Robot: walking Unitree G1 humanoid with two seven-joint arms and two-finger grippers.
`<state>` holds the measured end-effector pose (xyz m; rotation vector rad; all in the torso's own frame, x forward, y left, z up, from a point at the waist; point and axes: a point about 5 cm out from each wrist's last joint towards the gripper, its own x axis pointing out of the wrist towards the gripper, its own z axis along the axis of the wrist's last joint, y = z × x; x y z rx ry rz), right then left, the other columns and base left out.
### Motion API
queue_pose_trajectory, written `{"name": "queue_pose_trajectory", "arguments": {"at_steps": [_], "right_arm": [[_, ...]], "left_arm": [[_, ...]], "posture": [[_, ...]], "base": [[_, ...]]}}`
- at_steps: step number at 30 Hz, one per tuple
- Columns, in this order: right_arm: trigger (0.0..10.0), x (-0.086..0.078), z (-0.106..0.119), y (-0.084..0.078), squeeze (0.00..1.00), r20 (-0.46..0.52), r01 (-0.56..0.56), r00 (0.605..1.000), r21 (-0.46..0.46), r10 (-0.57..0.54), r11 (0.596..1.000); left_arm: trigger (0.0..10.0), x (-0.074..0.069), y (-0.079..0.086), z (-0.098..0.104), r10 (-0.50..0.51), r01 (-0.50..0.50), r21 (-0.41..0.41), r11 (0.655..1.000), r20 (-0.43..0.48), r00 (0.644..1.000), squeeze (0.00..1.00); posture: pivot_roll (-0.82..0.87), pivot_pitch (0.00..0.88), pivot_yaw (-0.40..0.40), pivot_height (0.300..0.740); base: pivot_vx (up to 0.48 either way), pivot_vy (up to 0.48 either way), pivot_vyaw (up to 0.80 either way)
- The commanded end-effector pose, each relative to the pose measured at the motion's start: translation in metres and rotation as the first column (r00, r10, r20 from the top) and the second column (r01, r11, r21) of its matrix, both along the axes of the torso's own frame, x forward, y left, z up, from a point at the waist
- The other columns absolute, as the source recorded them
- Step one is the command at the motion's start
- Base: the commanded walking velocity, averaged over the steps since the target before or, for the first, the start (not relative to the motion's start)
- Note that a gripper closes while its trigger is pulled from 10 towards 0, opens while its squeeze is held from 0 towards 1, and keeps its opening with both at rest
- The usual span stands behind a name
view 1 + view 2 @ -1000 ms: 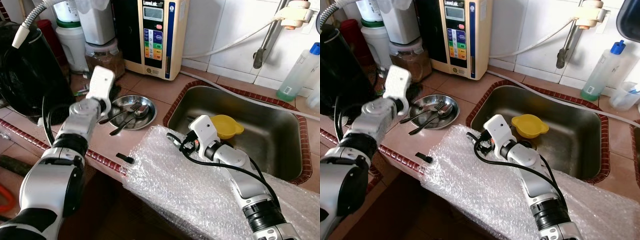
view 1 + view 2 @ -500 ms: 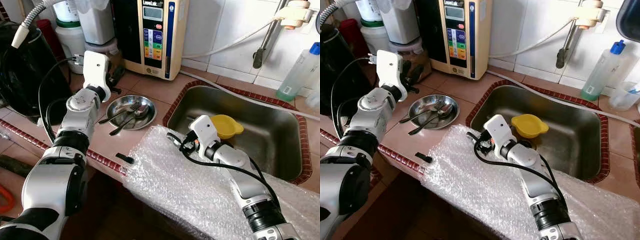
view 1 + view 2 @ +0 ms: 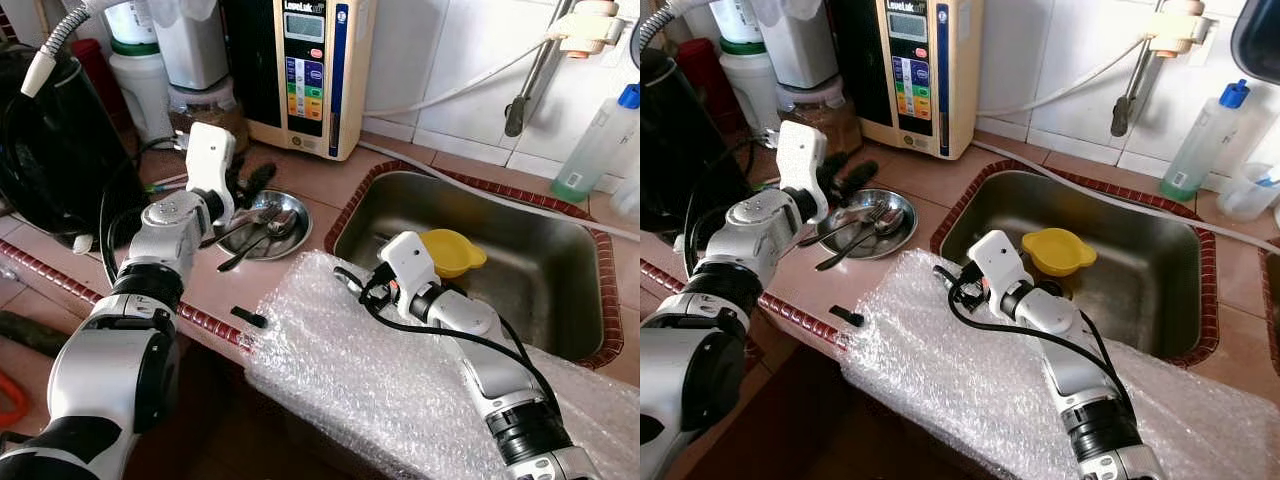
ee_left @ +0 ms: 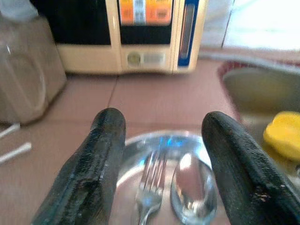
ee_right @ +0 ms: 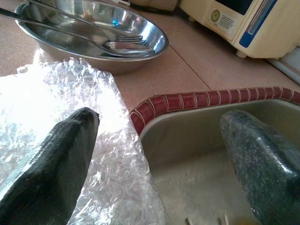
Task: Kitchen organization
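A shallow steel bowl (image 3: 265,224) sits on the tiled desk (image 3: 300,172) between the water ionizer (image 3: 305,70) and the sheet of bubble wrap (image 3: 390,380). In the bowl lie a fork (image 4: 149,185) and a spoon (image 4: 191,187), side by side with their heads toward the ionizer and their handles sticking out over the near rim. The left gripper (image 3: 245,182) hangs just over the bowl's far-left edge with its jaws spread apart and nothing between them; in the left wrist view the fork and spoon show between the two black fingers (image 4: 96,164).

The steel sink (image 3: 540,270) holds a yellow plastic bowl (image 3: 452,251), partly hidden behind the right arm's wrist. The right gripper (image 3: 958,285) rests at the sink's near-left corner on the edge of the bubble wrap, jaws released and wide; one finger lies over the wrap, the other over the basin.

A small black object (image 3: 250,317) lies on the desk by its front edge; what it is cannot be told. A clear jar (image 3: 208,108) of brown contents stands left of the ionizer, its top cut off by other containers.
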<state>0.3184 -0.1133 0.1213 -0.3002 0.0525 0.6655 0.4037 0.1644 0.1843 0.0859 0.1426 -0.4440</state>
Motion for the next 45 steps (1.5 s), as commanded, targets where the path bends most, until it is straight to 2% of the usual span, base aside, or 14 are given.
{"name": "queue_pose_trajectory", "arguments": {"at_steps": [1, 3, 6, 9, 11, 12, 22, 23, 24, 25, 26, 27, 45], "right_arm": [[10.0, -0.002, -0.003, -0.003, 0.0, -0.015, 0.002, 1.0, -0.005, -0.002, 1.0], [10.0, -0.002, -0.003, -0.004, 0.0, -0.017, 0.003, 1.0, -0.006, -0.003, 1.0], [10.0, -0.003, -0.005, -0.002, 0.0, -0.022, -0.001, 1.0, -0.011, 0.0, 1.0], [10.0, -0.003, -0.005, -0.001, 0.0, -0.021, -0.003, 1.0, -0.009, 0.003, 1.0], [10.0, -0.004, -0.005, -0.001, 0.0, -0.023, -0.006, 1.0, -0.008, 0.006, 1.0], [10.0, -0.004, -0.005, -0.001, 0.0, -0.025, -0.008, 1.0, -0.008, 0.008, 1.0], [10.0, -0.006, -0.006, -0.001, 0.0, -0.031, -0.009, 0.999, -0.009, 0.009, 1.0], [10.0, -0.006, -0.007, -0.001, 0.0, -0.032, -0.01, 0.999, -0.008, 0.009, 1.0], [10.0, -0.006, -0.006, -0.001, 0.0, -0.032, -0.01, 0.999, -0.007, 0.009, 1.0], [10.0, -0.006, -0.006, -0.001, 0.0, -0.032, -0.01, 0.999, -0.007, 0.01, 1.0], [10.0, -0.006, -0.006, -0.001, 0.0, -0.031, -0.009, 0.999, -0.006, 0.009, 1.0], [10.0, -0.006, -0.006, -0.001, 0.0, -0.031, -0.008, 0.999, -0.006, 0.008, 1.0], [10.0, -0.005, -0.006, -0.002, 0.0, -0.029, -0.007, 1.0, -0.012, 0.007, 1.0]], "left_arm": [[10.0, -0.001, 0.002, -0.003, -0.023, 0.024, 0.033, 0.999, -0.042, 0.999, 1.0], [10.0, -0.002, 0.002, -0.007, -0.038, 0.041, 0.055, 0.998, -0.066, 0.997, 1.0], [10.0, -0.006, 0.003, -0.02, -0.054, 0.069, 0.133, 0.989, -0.117, 0.992, 1.0], [10.0, -0.007, 0.005, -0.023, -0.046, 0.067, 0.154, 0.986, -0.134, 0.99, 1.0], [10.0, -0.009, 0.005, -0.027, -0.059, 0.081, 0.13, 0.988, -0.168, 0.984, 1.0], [10.0, -0.009, 0.006, -0.029, -0.057, 0.08, 0.131, 0.988, -0.175, 0.983, 0.0], [10.0, -0.011, 0.018, -0.036, 0.01, 0.032, 0.203, 0.979, -0.202, 0.979, 0.0], [8.9, -0.012, 0.019, -0.038, 0.018, 0.027, 0.208, 0.978, -0.211, 0.977, 0.0], [4.5, -0.013, 0.02, -0.041, 0.024, 0.024, 0.213, 0.977, -0.22, 0.975, 0.0], [4.5, -0.013, 0.021, -0.042, 0.028, 0.022, 0.217, 0.976, -0.225, 0.974, 0.0], [0.8, -0.014, 0.021, -0.044, 0.028, 0.024, 0.219, 0.975, -0.232, 0.972, 0.0], [0.0, -0.015, 0.02, -0.046, 0.022, 0.033, 0.22, 0.975, -0.243, 0.97, 0.0], [0.0, -0.015, 0.013, -0.048, -0.002, 0.053, 0.185, 0.981, -0.261, 0.965, 0.0]], "posture": [[0.06, 0.0, 0.038, 0.74], [0.06, 0.0, 0.038, 0.74], [0.06, 0.0, 0.037, 0.74], [0.06, 0.0, 0.036, 0.74], [0.06, 0.0, 0.036, 0.74], [0.06, 0.0, 0.035, 0.74], [0.05, 0.0, 0.039, 0.74], [0.05, 0.0, 0.041, 0.74], [0.05, 0.0, 0.041, 0.74], [0.05, 0.0, 0.041, 0.74], [0.05, 0.0, 0.041, 0.74], [0.05, 0.0, 0.041, 0.74], [0.05, 0.0, 0.042, 0.74]], "base": [[0.0, 0.0, 0.0], [0.0, 0.0, 0.0], [0.0, 0.0, 0.0], [0.0, 0.0, 0.0], [0.0, 0.0, 0.0], [0.0, 0.0, 0.0], [0.0, 0.0, 0.0], [0.0, 0.0, 0.0], [0.0, 0.0, 0.0], [0.0, 0.0, 0.0], [0.0, 0.0, 0.0], [0.0, 0.0, 0.0], [0.0, 0.0, 0.0]]}}
